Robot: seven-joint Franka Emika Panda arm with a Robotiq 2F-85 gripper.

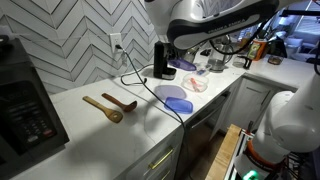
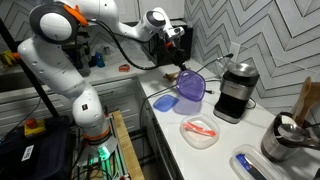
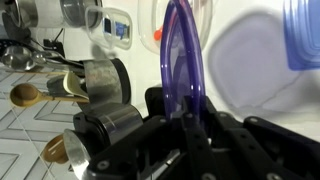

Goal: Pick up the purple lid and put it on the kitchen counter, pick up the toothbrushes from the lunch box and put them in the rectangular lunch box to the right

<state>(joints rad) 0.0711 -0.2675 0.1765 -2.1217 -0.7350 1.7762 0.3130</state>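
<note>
My gripper (image 1: 186, 52) (image 2: 181, 66) is shut on the purple lid (image 1: 185, 66) (image 2: 190, 87) and holds it on edge above the white kitchen counter (image 1: 90, 125) (image 2: 225, 150). In the wrist view the lid (image 3: 180, 60) stands edge-on between my fingers (image 3: 187, 125). The pale round lunch box (image 1: 198, 84) (image 2: 200, 131) sits uncovered on the counter with red-orange toothbrushes (image 2: 201, 129) inside. It shows partly behind the lid in the wrist view (image 3: 205, 18). The rectangular lunch box (image 2: 250, 165) (image 3: 305, 35) lies further along the counter.
A periwinkle flat lid (image 1: 172, 95) (image 2: 165, 102) (image 3: 250, 70) lies on the counter below my gripper. A black coffee maker (image 1: 163, 58) (image 2: 235, 90) stands by the tiled wall. Two wooden spoons (image 1: 110, 105) lie further along. A metal utensil holder (image 2: 285, 140) stands nearby.
</note>
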